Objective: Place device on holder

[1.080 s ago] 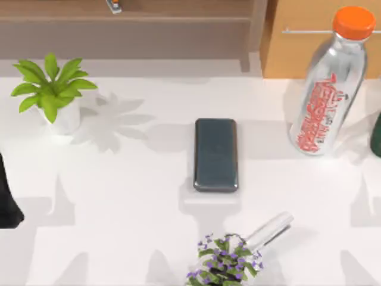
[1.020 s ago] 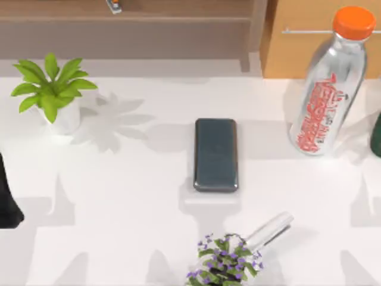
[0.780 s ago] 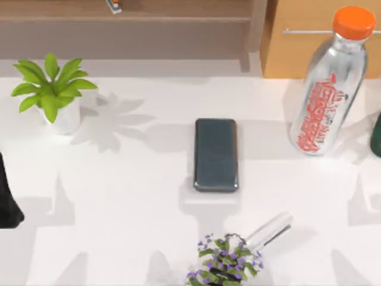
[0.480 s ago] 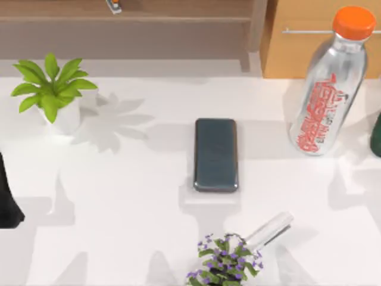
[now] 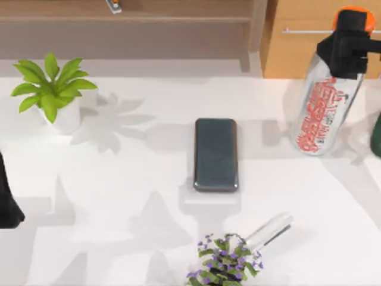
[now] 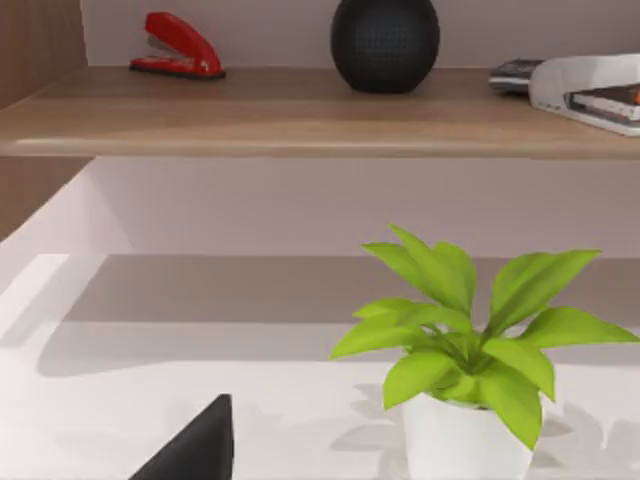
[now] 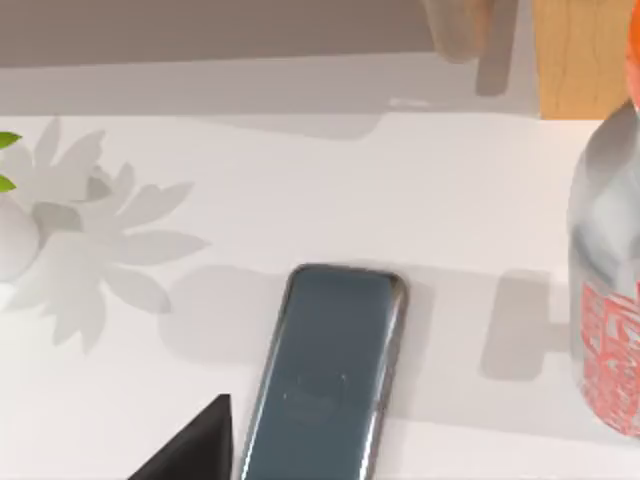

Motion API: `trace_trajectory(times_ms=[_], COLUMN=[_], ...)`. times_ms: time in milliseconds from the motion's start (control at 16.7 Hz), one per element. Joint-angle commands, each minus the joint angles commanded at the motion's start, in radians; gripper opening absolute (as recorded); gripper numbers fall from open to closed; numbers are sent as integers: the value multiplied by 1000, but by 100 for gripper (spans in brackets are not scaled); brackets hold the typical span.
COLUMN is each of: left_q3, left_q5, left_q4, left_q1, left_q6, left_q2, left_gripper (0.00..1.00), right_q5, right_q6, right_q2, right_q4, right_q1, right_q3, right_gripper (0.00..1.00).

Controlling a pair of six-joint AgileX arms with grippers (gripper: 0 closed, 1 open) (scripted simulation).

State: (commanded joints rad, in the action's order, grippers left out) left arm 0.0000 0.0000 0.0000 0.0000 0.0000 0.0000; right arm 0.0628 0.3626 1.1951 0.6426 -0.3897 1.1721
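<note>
The device (image 5: 215,154), a glossy dark grey phone, lies flat near the middle of the white table, long side running front to back. The right wrist view shows the device (image 7: 325,375) from close above. I cannot make out the holder against the white table top; a pale patch (image 5: 209,199) borders the phone's near end. My right gripper (image 5: 351,49) hangs black at the upper right, in front of the bottle's neck and far from the phone. My left arm (image 5: 6,199) stays parked at the table's left edge.
A silver bottle (image 5: 318,113) with red lettering stands at the right. A green plant in a white pot (image 5: 56,98) is at the left, a purple-flowered plant (image 5: 226,262) at the front. A wooden shelf (image 5: 131,18) and cabinet (image 5: 297,50) line the back.
My right gripper has come into the top view at the upper right, now covering the bottle's cap. Shadows on the table have shifted. The phone has not moved.
</note>
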Motion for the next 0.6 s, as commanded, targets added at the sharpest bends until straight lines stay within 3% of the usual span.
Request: trace_trajectory(times_ms=[600], left_q3=[0], left_q5=[0], left_q4=[0], left_q1=[0], left_q6=[0], left_q2=[0], left_gripper=[100], right_q5=[-43], right_q6=[249], right_q2=[996], right_q4=[547], right_q1=[-208], right_q3=[908], right_gripper=[100])
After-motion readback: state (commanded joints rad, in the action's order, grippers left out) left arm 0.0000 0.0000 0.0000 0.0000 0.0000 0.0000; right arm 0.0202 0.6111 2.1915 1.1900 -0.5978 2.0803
